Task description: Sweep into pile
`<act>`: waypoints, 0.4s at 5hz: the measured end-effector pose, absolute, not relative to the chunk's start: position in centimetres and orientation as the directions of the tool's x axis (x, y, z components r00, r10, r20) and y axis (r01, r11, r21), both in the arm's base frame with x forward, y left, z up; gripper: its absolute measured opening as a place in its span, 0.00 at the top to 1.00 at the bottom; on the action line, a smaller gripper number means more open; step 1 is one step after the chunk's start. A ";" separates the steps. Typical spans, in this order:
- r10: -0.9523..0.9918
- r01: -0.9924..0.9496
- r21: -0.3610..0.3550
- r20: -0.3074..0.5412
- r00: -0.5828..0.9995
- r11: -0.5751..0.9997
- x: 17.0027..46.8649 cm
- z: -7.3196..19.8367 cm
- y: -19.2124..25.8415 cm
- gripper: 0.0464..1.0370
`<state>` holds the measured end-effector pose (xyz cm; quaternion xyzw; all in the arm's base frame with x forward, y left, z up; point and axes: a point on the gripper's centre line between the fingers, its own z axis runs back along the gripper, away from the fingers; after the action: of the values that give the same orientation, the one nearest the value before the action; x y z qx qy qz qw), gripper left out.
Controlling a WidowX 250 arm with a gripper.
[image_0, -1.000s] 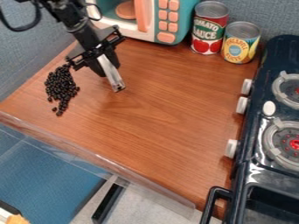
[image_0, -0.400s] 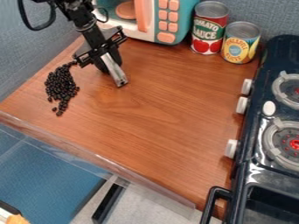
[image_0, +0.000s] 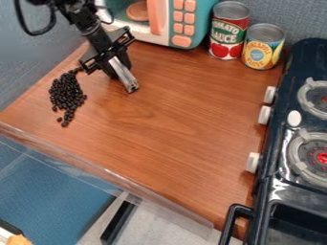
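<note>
The black gripper (image_0: 118,71) hangs over the upper left of the wooden counter, to the right of the bean heap. From it a narrow, silvery, flat-sided piece (image_0: 124,75) slants down to the right, its end low over or at the wood; whether it touches is unclear. Small black beans (image_0: 66,93) lie in an elongated heap near the counter's left edge, with a few looser ones at the lower end. The heap's top reaches close to the gripper's left side.
A toy microwave (image_0: 182,21) stands at the back, beside a red tomato can (image_0: 228,31) and a yellow pineapple can (image_0: 262,47). Along the right side runs a dark toy stove (image_0: 281,167) with white knobs. A clear rim (image_0: 115,176) borders the counter's front edge (image_0: 96,165).
Compared with a second ago, the gripper and the silvery piece sit slightly farther back, toward the microwave. The heap looks unchanged.
</note>
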<state>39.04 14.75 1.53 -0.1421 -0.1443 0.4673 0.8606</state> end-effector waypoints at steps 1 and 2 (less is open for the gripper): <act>0.853 -0.772 -0.378 0.116 0.509 0.512 37.6 1.5 15.0 0.66; 0.861 -0.777 -0.388 0.102 0.499 0.496 35.9 1.6 15.7 0.66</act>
<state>35.89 15.68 1.64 -0.1470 -0.1425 0.4799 0.8531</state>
